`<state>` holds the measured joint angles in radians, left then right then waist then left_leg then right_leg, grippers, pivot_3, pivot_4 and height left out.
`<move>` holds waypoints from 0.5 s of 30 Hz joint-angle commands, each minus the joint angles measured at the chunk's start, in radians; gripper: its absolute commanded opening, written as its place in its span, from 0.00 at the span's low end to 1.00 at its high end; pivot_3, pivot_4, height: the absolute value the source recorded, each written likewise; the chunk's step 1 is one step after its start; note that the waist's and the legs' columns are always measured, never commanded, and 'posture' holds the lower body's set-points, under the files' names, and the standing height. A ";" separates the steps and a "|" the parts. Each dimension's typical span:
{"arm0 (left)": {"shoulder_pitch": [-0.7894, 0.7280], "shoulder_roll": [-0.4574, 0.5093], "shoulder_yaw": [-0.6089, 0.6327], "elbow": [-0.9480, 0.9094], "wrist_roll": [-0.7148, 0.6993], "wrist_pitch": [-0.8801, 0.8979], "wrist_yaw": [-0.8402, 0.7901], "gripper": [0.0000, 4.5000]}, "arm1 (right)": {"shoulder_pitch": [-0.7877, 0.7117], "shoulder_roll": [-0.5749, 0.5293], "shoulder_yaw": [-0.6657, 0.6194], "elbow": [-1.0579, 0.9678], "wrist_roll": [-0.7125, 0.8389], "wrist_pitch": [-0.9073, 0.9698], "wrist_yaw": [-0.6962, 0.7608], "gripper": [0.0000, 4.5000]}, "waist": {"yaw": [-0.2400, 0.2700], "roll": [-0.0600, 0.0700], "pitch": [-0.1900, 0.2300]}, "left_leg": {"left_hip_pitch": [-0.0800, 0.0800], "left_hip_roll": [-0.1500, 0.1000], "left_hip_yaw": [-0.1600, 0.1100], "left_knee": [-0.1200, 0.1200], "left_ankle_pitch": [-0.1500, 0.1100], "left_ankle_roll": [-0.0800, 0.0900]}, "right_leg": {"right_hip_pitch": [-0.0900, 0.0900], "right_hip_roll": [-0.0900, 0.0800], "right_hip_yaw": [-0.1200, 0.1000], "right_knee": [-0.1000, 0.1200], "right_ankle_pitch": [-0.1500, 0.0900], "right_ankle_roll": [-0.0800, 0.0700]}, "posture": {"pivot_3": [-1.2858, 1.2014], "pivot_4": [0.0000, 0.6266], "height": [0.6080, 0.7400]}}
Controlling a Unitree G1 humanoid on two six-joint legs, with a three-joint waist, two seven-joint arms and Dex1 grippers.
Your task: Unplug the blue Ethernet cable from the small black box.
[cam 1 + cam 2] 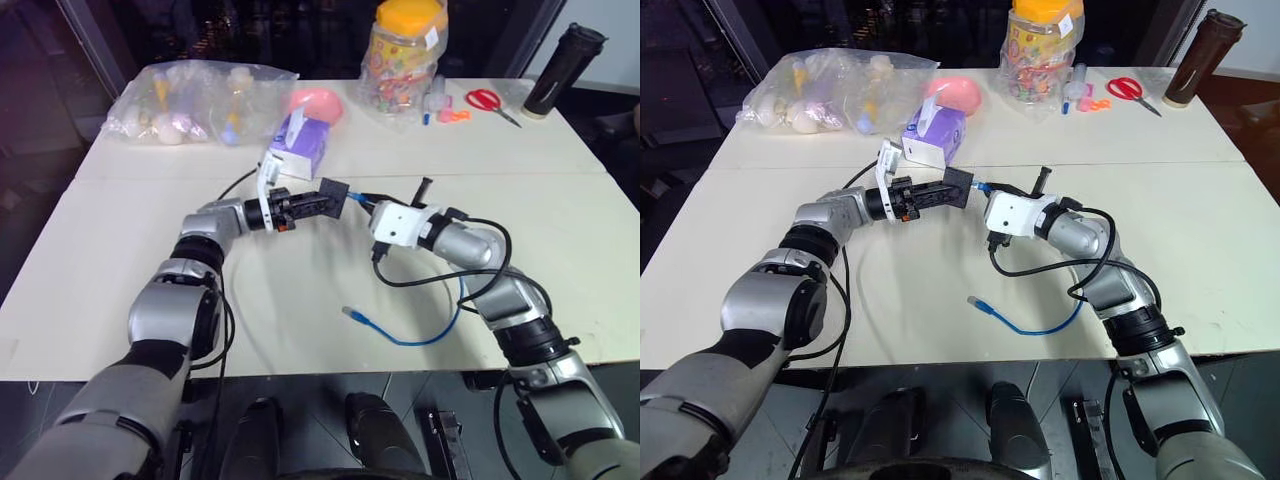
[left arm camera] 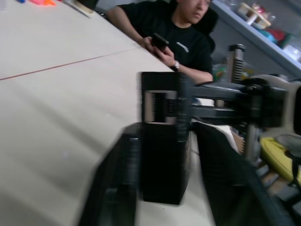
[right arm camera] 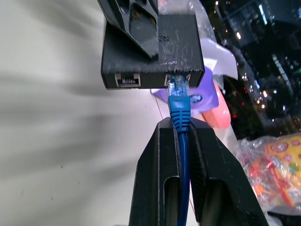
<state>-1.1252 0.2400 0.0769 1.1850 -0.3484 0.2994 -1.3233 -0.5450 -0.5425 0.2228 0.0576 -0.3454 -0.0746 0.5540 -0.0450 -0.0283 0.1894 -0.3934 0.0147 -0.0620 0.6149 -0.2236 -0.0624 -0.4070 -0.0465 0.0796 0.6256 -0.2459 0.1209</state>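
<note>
Both hands meet above the middle of the pale surface (image 1: 120, 290). The left hand (image 1: 322, 200) is clamped tight on the small black box (image 1: 334, 193), holding it off the surface with its ports facing right. The right hand (image 3: 181, 136) is closed on the blue Ethernet cable (image 3: 180, 106) just behind its plug, which sits in one port of the box; the port beside it is empty. From the right hand the cable drops and curves along the near side of the surface, where its free end (image 1: 352, 313) lies. A purple tissue box (image 1: 300, 143) stands just beyond the black box, with a clear bag of bottles (image 1: 190, 100) at the far left.
</note>
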 commanded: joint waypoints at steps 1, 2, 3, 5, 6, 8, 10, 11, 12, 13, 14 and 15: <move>-0.028 0.008 0.041 -0.004 -0.001 -0.008 0.013 0.11 | -0.007 -0.006 -0.023 -0.069 -0.001 -0.007 -0.013 0.00 | 0.000 0.000 0.000 | 0.000 0.000 0.000 0.000 0.000 0.000 | 0.000 0.000 0.000 0.000 0.000 0.000 | 0.52 0.24 0.99; -0.026 0.008 0.046 -0.006 0.001 -0.011 0.018 0.11 | -0.004 -0.005 -0.024 -0.072 0.006 -0.003 -0.009 0.00 | 0.000 0.000 0.000 | 0.000 0.000 0.000 0.000 0.000 0.000 | 0.000 0.000 0.000 0.000 0.000 0.000 | 0.52 0.24 0.99; -0.024 0.008 0.051 -0.007 0.001 -0.007 0.018 0.11 | 0.000 -0.002 -0.028 -0.075 0.016 0.004 -0.007 0.09 | 0.000 0.000 0.000 | 0.000 0.000 0.000 0.000 0.000 0.000 | 0.000 0.000 0.000 0.000 0.000 0.000 | 0.52 0.24 0.99; -0.022 0.007 0.064 -0.011 -0.005 -0.001 0.022 0.11 | 0.015 -0.010 -0.032 -0.089 0.020 0.018 0.004 0.26 | 0.000 0.000 0.000 | 0.000 0.000 0.000 0.000 0.000 0.000 | 0.000 0.000 0.000 0.000 0.000 0.000 | 0.52 0.24 0.99; -0.021 0.007 0.071 -0.015 -0.009 0.004 0.021 0.11 | 0.029 -0.016 -0.040 -0.102 0.009 0.037 -0.004 0.38 | 0.000 0.000 0.000 | 0.000 0.000 0.000 0.000 0.000 0.000 | 0.000 0.000 0.000 0.000 0.000 0.000 | 0.52 0.24 0.99; -0.017 0.006 0.088 -0.022 -0.018 0.014 0.023 0.11 | 0.090 -0.017 -0.082 -0.169 0.035 0.141 0.007 0.58 | 0.002 0.000 0.000 | 0.000 0.000 0.000 0.000 0.000 0.000 | 0.000 0.000 0.000 0.000 0.000 0.000 | 0.52 0.24 0.99; -0.013 0.007 0.107 -0.026 -0.027 0.029 0.025 0.11 | 0.159 0.068 -0.175 -0.294 0.214 0.338 0.024 0.68 | 0.006 0.000 0.000 | -0.001 0.000 -0.001 0.000 0.000 0.000 | 0.000 0.000 -0.001 0.000 0.000 0.000 | 0.52 0.24 0.99; -0.011 0.008 0.115 -0.028 -0.029 0.038 0.026 0.11 | 0.178 0.134 -0.230 -0.359 0.312 0.435 0.004 0.68 | 0.004 0.000 0.000 | -0.001 0.000 -0.001 0.000 0.000 0.000 | 0.000 0.000 -0.001 0.000 0.000 0.000 | 0.52 0.24 0.99; -0.006 0.007 0.119 -0.033 -0.029 0.043 0.025 0.11 | 0.187 0.206 -0.288 -0.418 0.409 0.527 -0.029 0.68 | 0.001 0.000 0.000 | -0.001 0.000 -0.001 0.000 0.000 0.000 | 0.000 0.000 -0.001 0.000 0.000 0.000 | 0.52 0.24 0.99; 0.000 0.002 0.134 -0.044 -0.044 0.063 0.018 0.11 | 0.183 0.317 -0.373 -0.479 0.554 0.635 -0.098 0.68 | -0.002 0.000 0.000 | -0.001 0.000 -0.002 0.000 0.000 0.000 | 0.000 0.000 -0.001 0.001 0.000 0.000 | 0.52 0.24 0.99; 0.003 -0.005 0.151 -0.056 -0.066 0.090 0.010 0.11 | 0.184 0.405 -0.438 -0.528 0.683 0.721 -0.151 0.68 | -0.002 0.000 0.000 | 0.000 0.000 -0.001 0.000 0.000 0.000 | -0.001 0.000 -0.001 0.002 0.000 0.000 | 0.52 0.24 0.99; 0.005 -0.011 0.170 -0.070 -0.090 0.121 0.005 0.11 | 0.189 0.475 -0.482 -0.568 0.794 0.791 -0.188 0.68 | 0.000 0.000 0.000 | 0.000 0.001 -0.002 0.000 0.000 0.000 | 0.000 0.000 -0.001 0.003 0.000 0.000 | 0.52 0.24 0.99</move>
<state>-1.1109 0.2272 0.2110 1.1607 -0.3893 0.3856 -1.3024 -0.3391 -0.1113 -0.1793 -0.4025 0.2559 0.6069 0.4340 -0.0453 -0.0284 0.1895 -0.3931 0.0155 -0.0653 0.6146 -0.2236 -0.0624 -0.4075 -0.0463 0.0777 0.6300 -0.2459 0.1206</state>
